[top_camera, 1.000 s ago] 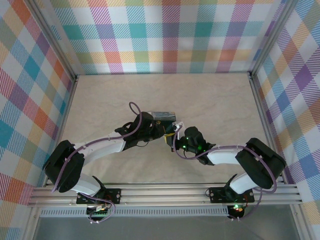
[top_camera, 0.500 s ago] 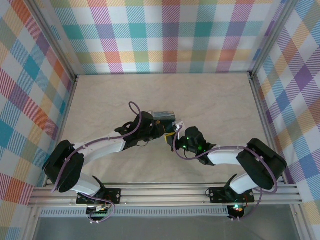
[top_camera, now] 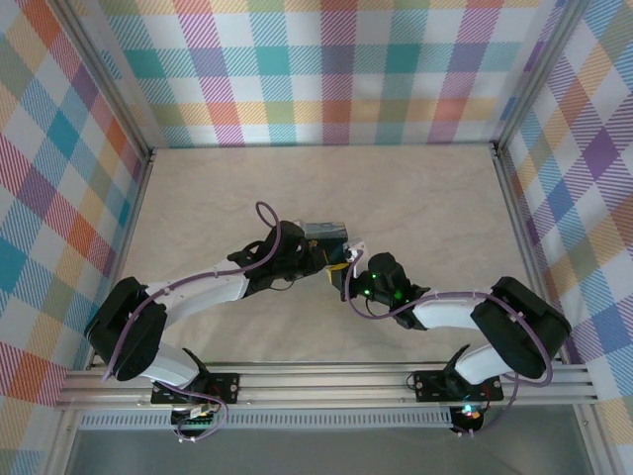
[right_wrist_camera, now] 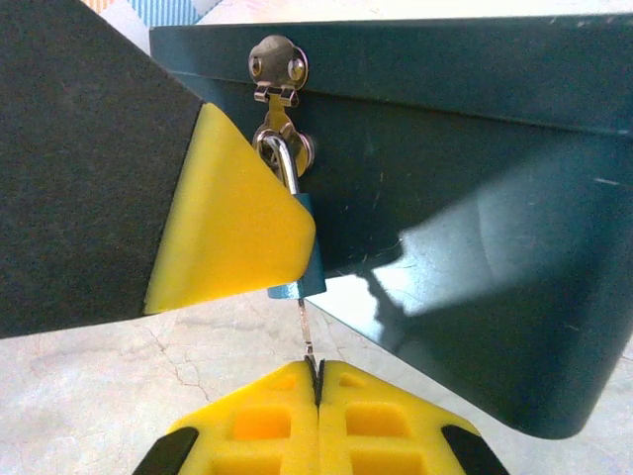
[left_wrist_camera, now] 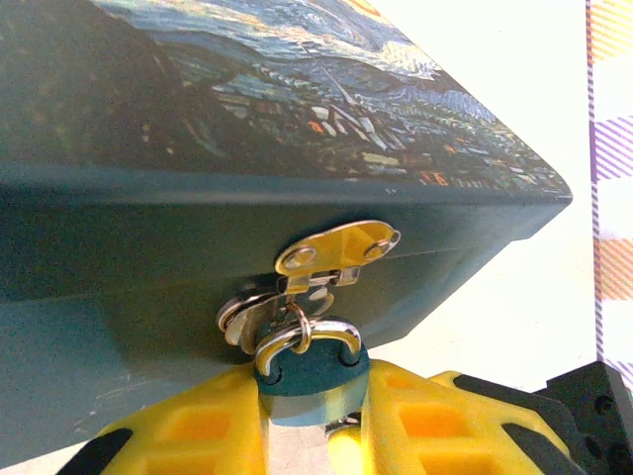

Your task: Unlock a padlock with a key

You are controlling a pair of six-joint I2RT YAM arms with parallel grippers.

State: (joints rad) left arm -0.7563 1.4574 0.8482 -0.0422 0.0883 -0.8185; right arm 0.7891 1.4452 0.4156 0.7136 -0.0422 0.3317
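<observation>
A small blue padlock (left_wrist_camera: 315, 371) hangs by its silvery shackle (left_wrist_camera: 307, 334) from the hasp of a dark-blue starry-night tin (left_wrist_camera: 297, 119). My left gripper (left_wrist_camera: 315, 411) is shut on the padlock body, a yellow finger on each side. In the right wrist view the padlock (right_wrist_camera: 313, 265) peeks out behind the left gripper's yellow finger (right_wrist_camera: 232, 228). A thin key (right_wrist_camera: 307, 332) runs from the padlock's underside down into my right gripper (right_wrist_camera: 316, 374), which is shut on it. From above, both grippers (top_camera: 341, 269) meet just in front of the tin (top_camera: 324, 234).
The tin stands on a pale marbled table (top_camera: 415, 198) enclosed by plaid walls (top_camera: 326, 69) at the back and both sides. Open tabletop lies beyond and beside the tin. The tin's dark front wall (right_wrist_camera: 475, 198) is close to the right fingers.
The right arm's wrist and elbow have drifted slightly to the right. The left arm, the tin and the padlock hold their places.
</observation>
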